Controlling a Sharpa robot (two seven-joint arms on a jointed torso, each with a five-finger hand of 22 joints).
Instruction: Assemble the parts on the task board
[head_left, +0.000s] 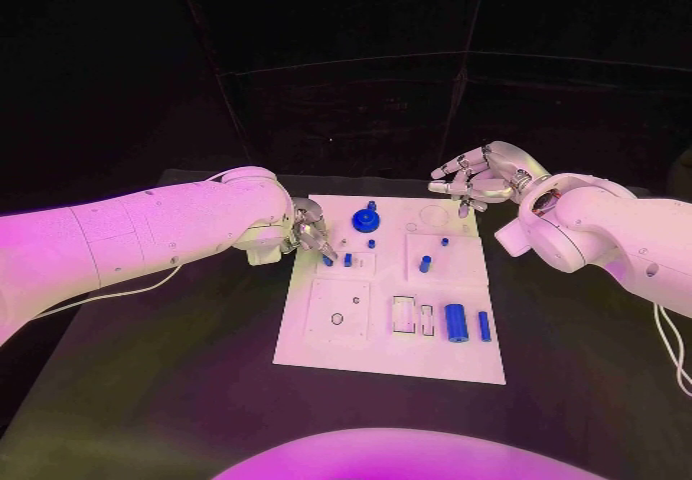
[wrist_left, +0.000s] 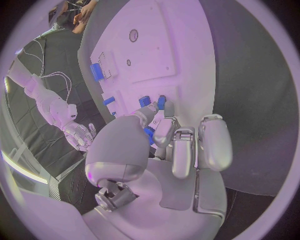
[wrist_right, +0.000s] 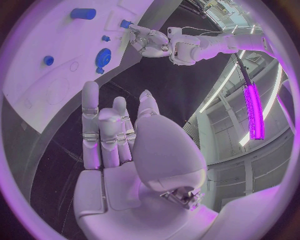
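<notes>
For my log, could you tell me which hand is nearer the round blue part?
Left. The left hand sits beside the round blue part; the right hand hovers farther off.

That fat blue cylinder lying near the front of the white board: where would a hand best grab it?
Probably across its middle, from straight above. The cylinder lies flat on the board, long axis pointing away from the robot, so its round sides face left and right. A slimmer blue piece lies close on its right, so the fingers need to slip in carefully there.
</notes>
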